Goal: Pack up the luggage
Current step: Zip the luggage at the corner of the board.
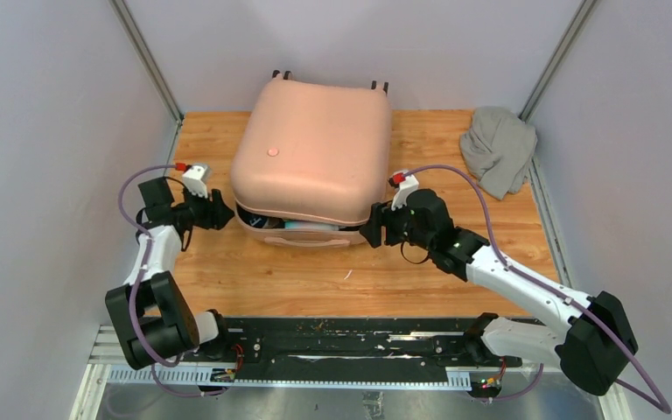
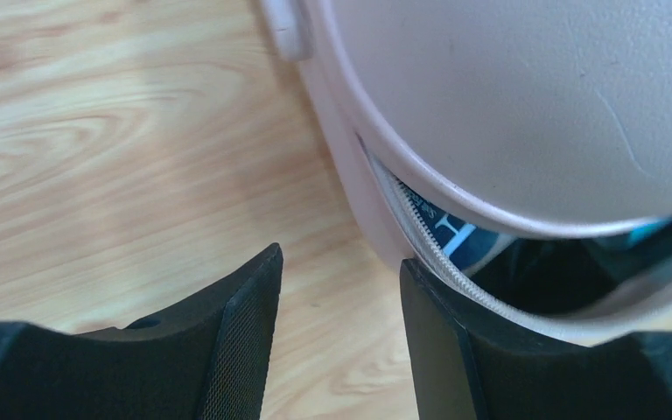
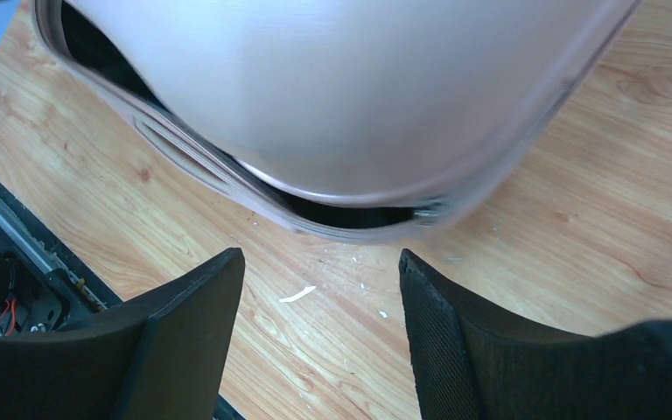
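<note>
**luggage flanked at both near corners, seam gaping toward the arms**

the desk [image 1: 315,284] carries the pink luggage [image 1: 311,149] at its middle and far part, wheels to the back wall. it lies flat with the lid lowered but not shut. the open seam [image 1: 302,226] runs left to right along the near edge, facing the arm bases.

the left end effector [image 1: 221,211] sits just beside the near left corner, and the luggage lies to its right. the right end effector [image 1: 374,229] is at the near right corner, with the luggage to its left. neither is clearly nearer. both have their jaws apart with nothing between them.

a grey cloth [image 1: 499,150] lies well apart at the far right.

in the left wrist view the zipper [image 2: 420,241] passes right by one finger, but i cannot tell if they touch. the contents [image 2: 465,241] show only as a dark and blue sliver through the gap. the right wrist view is blurred at the rim.
</note>
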You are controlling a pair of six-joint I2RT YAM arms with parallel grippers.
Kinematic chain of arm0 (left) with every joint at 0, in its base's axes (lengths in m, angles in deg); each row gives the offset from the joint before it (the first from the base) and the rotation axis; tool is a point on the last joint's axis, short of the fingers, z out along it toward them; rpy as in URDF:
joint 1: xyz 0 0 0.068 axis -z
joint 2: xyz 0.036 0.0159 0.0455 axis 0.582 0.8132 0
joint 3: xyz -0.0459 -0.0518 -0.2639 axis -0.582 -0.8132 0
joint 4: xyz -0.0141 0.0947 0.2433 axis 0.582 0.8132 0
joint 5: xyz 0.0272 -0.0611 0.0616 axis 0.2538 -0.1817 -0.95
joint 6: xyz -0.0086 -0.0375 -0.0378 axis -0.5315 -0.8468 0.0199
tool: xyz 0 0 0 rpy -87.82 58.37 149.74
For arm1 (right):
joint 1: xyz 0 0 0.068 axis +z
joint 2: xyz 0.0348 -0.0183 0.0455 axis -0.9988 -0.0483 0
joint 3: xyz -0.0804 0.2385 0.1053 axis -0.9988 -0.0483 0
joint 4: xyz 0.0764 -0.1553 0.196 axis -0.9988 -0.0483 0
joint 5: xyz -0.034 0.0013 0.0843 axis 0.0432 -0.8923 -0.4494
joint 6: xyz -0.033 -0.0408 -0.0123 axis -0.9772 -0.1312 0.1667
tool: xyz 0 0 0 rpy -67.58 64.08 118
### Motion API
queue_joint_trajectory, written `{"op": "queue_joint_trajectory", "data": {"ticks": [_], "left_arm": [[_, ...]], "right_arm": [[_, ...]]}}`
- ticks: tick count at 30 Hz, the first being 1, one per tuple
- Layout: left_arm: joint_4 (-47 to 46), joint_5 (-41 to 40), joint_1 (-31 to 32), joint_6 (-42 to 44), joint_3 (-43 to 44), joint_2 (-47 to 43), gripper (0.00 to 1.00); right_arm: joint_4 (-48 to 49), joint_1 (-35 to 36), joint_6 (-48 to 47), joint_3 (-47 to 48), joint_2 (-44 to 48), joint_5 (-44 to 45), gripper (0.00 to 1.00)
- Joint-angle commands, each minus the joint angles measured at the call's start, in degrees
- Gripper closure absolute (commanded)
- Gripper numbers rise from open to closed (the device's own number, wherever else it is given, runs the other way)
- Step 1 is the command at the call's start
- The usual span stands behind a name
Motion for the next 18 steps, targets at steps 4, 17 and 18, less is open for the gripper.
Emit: {"op": "queue_joint_trajectory", "data": {"ticks": [4,17,18], "left_arm": [[15.18,6.82,3.94,11.43,2.45,-5.73,0.43],[5.47,-8.23,13.77,30.61,0.43,-16.51,0.33],[4.94,-9.53,14.99,32.13,-0.44,-17.16,0.32]], "right_arm": [[-5.89,-3.41,-1.05,2.9,1.06,2.55,0.31],[-10.29,-12.25,2.1,0.21,6.63,-1.98,0.3],[-11.08,-13.12,2.29,0.06,6.99,-2.01,0.3]]}}
